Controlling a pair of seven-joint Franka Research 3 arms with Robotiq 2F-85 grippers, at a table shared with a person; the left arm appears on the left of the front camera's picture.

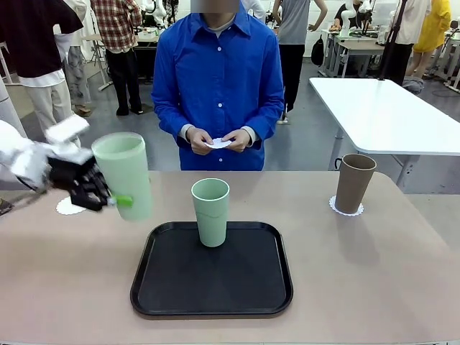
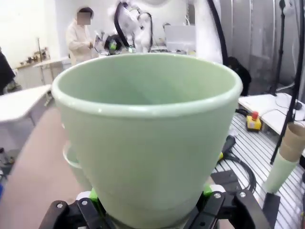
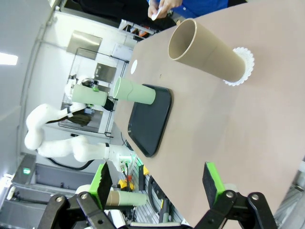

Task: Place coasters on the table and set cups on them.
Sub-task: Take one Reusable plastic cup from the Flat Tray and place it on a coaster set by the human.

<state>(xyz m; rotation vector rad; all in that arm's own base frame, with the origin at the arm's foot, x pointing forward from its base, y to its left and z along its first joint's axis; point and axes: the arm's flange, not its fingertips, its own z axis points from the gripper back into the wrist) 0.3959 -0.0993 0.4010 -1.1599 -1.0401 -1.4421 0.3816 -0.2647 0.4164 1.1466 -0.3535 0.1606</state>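
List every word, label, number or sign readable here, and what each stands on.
No text can be read.
The held mint cup, the second mint cup, the black tray, the brown cup and the coasters are plain.
Anything on the background equipment is too small or blurred to read.

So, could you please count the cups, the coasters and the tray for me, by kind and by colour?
Mint green cups: 2 (one in the left gripper, one on the black tray)
Brown cup: 1
White coasters: 3 (one under the brown cup, one lying free, one in the person's hands)
Black tray: 1
Total: 7
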